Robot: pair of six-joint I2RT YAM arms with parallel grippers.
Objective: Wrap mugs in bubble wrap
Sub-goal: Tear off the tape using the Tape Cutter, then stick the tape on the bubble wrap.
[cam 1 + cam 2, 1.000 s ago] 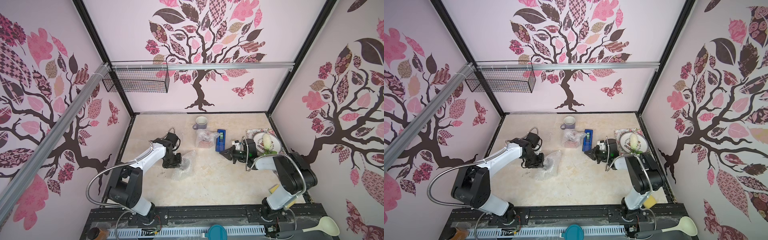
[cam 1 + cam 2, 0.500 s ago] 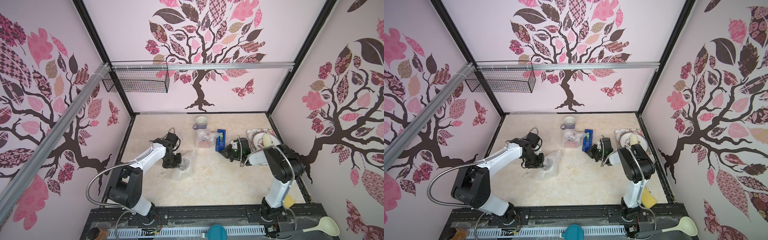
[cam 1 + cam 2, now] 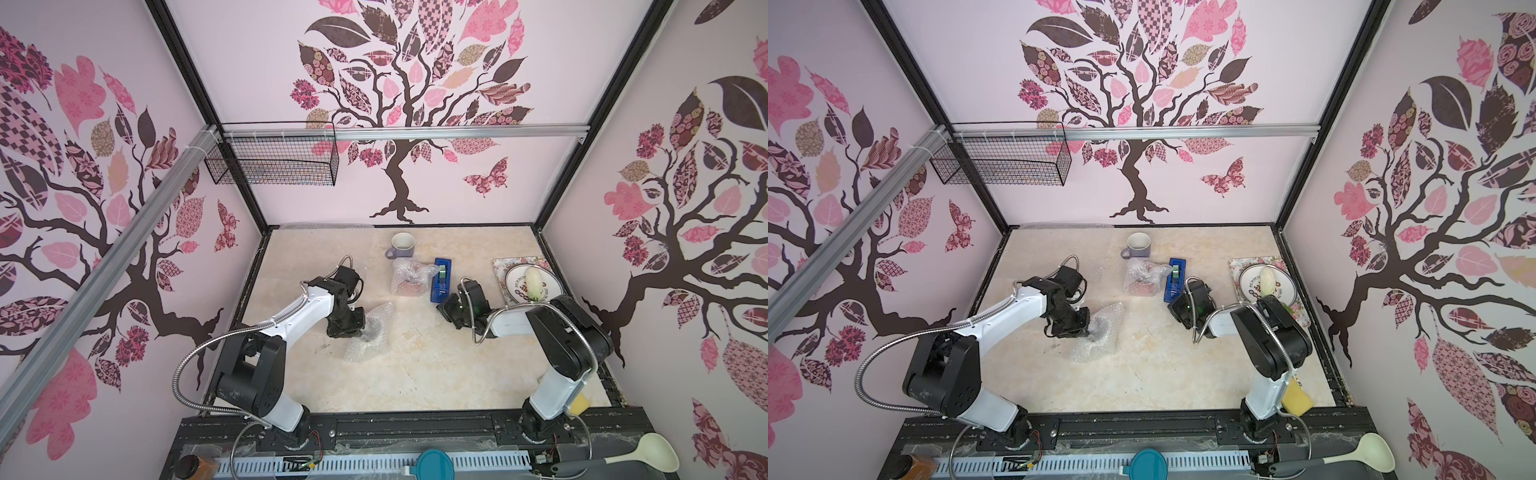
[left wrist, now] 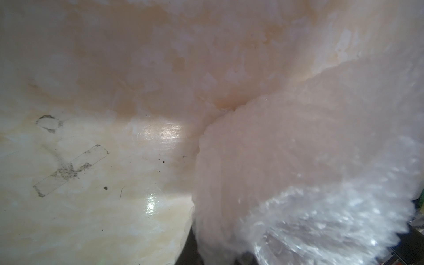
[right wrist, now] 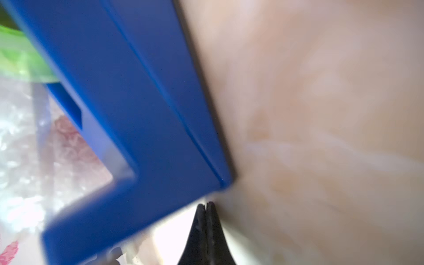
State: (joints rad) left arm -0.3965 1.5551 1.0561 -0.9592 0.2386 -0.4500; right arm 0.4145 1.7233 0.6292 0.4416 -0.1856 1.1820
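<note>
While one bare mug and one wrapped mug are sitting beside the dispenser, left jaws are gripping bubble wrap, right jaws resting shut.

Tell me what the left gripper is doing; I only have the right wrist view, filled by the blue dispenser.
Observer: The left gripper is shut on a crumpled wrap bundle.
Operator: Any bare mug?
Observer: The lavender mug stands upright and unwrapped.
Operator: Anything on the robot's right?
Observer: A plate holding a pale vegetable, on a floral mat.
</note>
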